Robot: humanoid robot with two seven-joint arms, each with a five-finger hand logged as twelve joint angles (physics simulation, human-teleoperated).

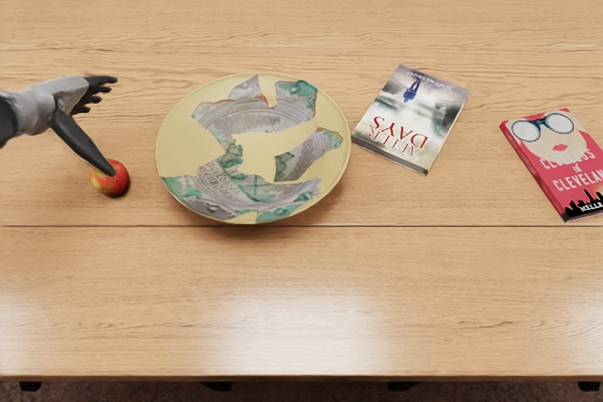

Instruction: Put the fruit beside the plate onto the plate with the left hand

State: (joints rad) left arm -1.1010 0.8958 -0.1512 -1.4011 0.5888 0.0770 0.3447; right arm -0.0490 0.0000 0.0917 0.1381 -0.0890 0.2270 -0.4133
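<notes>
The apple [110, 181], red with some yellow, lies on the tabletop [301, 298] near its left edge, just beside the left rim of the plate [175, 150] and not on it. Above the apple is the left hand [57, 103], which comes in from the left edge. The hand is open and holds nothing: the short dark fingers [95, 91] are spread toward the far edge, and one long dark finger [81, 142] points down at a slant to the top of the apple. I cannot tell if its tip really touches the fruit. The plate is yellow with a green and grey pattern. To its right lies a grey book [411, 119], and a red book [556, 163] lies at the right edge.
</notes>
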